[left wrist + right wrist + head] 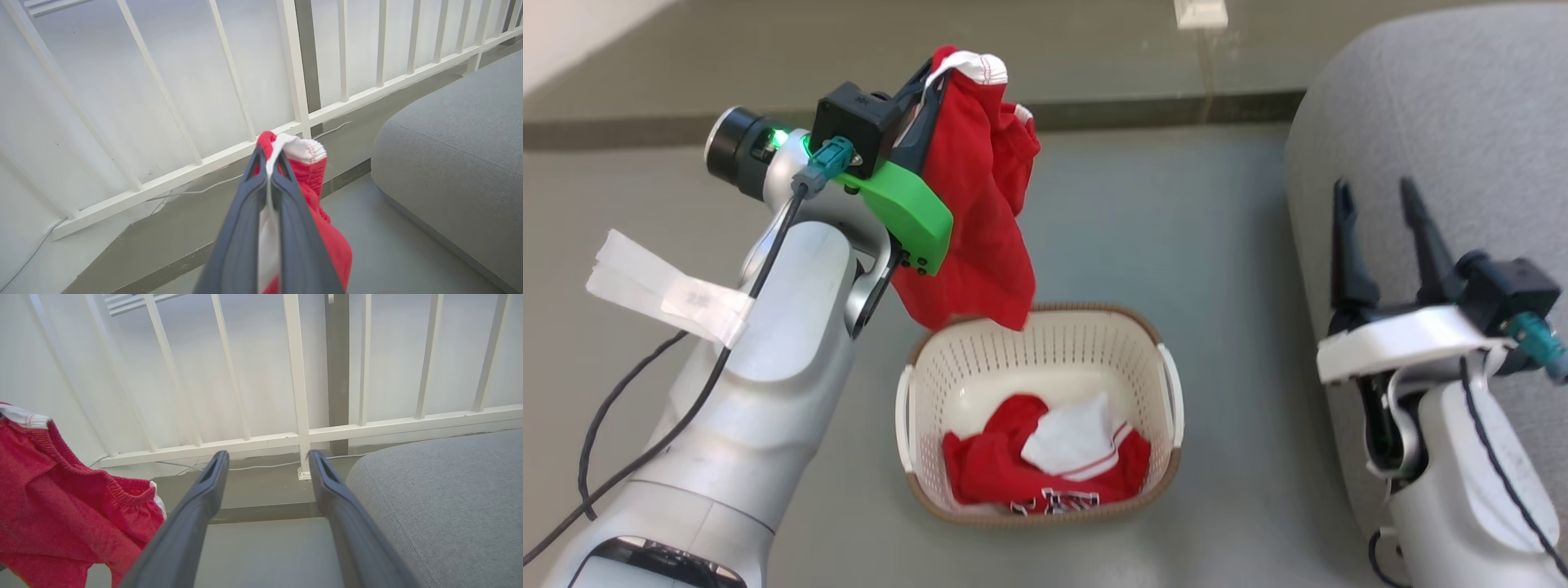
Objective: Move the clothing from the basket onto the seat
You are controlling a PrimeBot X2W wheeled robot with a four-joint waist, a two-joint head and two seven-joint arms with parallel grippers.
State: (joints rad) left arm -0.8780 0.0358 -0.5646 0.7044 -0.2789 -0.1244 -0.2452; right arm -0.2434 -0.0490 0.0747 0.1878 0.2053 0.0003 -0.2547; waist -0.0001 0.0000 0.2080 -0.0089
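While the left arm [768,367] is up high, its jaws are pinched shut on the white-edged top of a red garment [980,204]. The cloth hangs straight down from the jaws, long from top to bottom. Its low end dangles just above the far left corner of the basket [1078,347], which sits on the floor [1176,229]. I cannot tell if it touches the rim.

Down in the basket lies a second red garment [988,469], bunched up, with a white patch on top and dark letters at the near side.

The seat [1445,106] is the big grey cushion off to the robot's right. It is well apart from the hanging cloth, with bare floor between them. So I think the cloth has to go sideways, to the right, and high enough that its low end clears the cushion's round edge.

The right arm [1462,457] is much nearer the seat, right over the cushion's edge. Its jaws are spread wide with nothing in them. But the left arm has the cloth, so it has the long reach across. One piece is in the air, one is in the basket, and none is on the seat yet.
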